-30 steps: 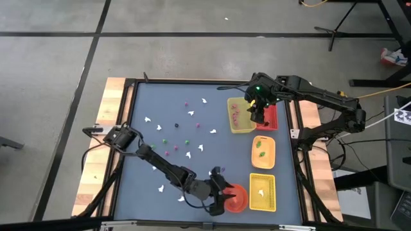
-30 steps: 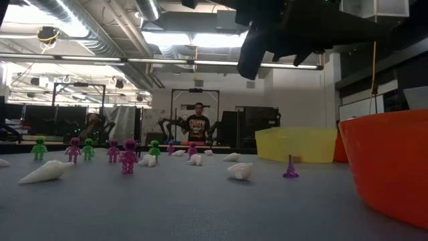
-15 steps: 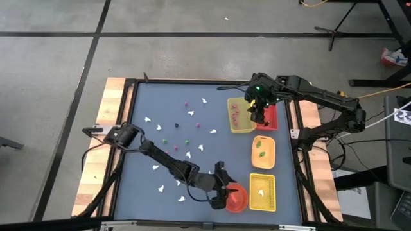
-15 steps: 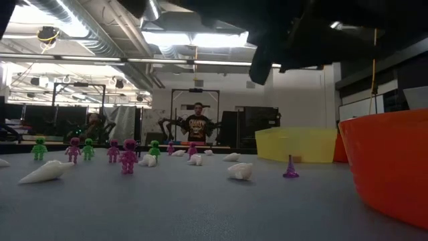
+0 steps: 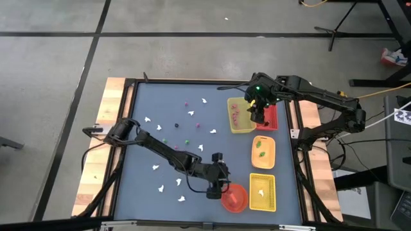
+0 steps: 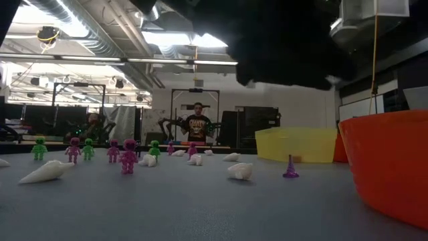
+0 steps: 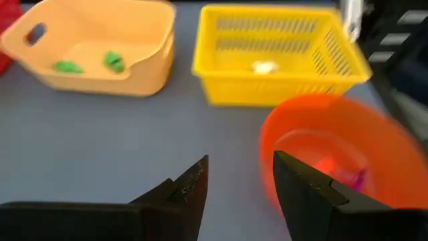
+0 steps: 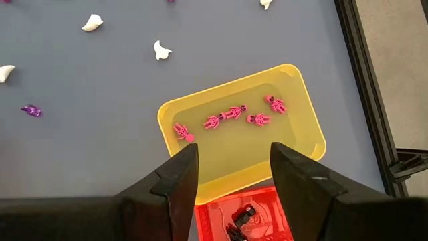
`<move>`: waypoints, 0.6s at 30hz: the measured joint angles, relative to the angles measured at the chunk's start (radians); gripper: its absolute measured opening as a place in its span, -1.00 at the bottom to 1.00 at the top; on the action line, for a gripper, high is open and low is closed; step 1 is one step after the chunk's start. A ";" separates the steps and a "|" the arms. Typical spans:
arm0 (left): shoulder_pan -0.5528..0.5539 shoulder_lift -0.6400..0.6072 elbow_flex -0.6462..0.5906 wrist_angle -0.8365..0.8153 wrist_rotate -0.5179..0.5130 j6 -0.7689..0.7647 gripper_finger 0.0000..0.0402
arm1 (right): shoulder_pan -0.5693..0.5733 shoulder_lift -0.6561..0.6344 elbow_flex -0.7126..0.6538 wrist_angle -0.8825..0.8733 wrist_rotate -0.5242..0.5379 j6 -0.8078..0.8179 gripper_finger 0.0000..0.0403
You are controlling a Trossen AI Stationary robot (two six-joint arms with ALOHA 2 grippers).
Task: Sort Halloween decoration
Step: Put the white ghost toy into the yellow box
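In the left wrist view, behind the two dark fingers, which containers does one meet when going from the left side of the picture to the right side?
Pale orange tray holding two green pieces → yellow basket with one white piece → round orange bowl, nearest to the open left pincer.

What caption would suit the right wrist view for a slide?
Open right gripper hovering over a yellow tray holding five pink figures, red tray beside it.
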 joint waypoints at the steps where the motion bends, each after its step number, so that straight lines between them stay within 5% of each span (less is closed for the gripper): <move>1: 0.005 -0.009 0.000 -0.027 0.007 0.012 -0.25 | 0.000 0.000 0.000 -0.001 0.000 0.000 -0.09; 18: 0.055 -0.059 0.000 -0.375 0.186 0.100 -0.25 | 0.000 0.000 0.000 0.000 0.000 0.000 -0.09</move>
